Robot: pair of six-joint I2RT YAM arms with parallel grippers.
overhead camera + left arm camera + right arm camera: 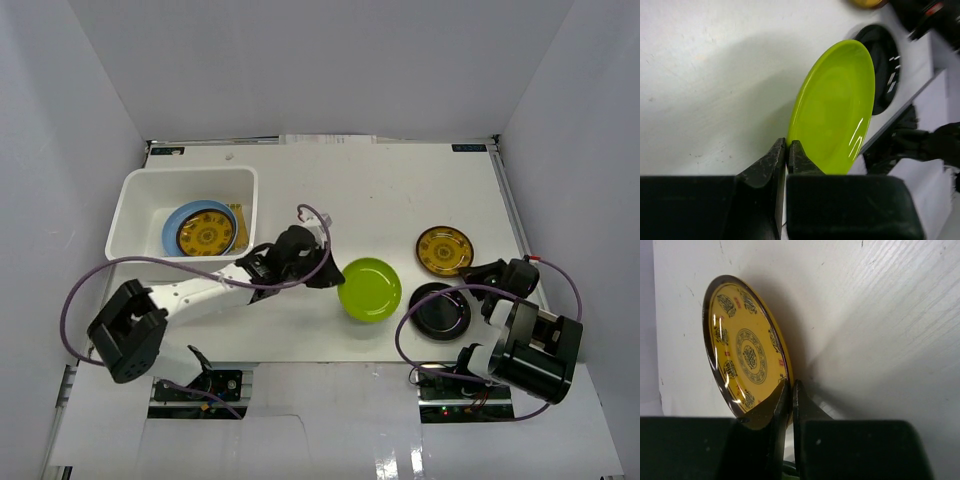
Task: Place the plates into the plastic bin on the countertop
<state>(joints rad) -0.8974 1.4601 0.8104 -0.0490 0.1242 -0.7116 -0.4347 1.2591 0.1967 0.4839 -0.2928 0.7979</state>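
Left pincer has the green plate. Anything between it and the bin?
Nothing visible stands between the lime green plate and the plastic bin; only the left arm's own links lie there. Inside, a gold-patterned plate sits on a light blue plate.

Robotics lab test cell, not a kitchen: white countertop point(420, 190) boxed in by plain grey walls point(300, 70), left arm point(190, 295) and right arm point(530, 350) bolted at its near edge, loose purple cables point(68, 310), probably exposed controller boards point(455, 408) at their bases.

White countertop point(390, 195) bearing plastic bin point(140, 200) far left, black plate point(440, 311), gold-patterned plate point(444, 249) rightward.
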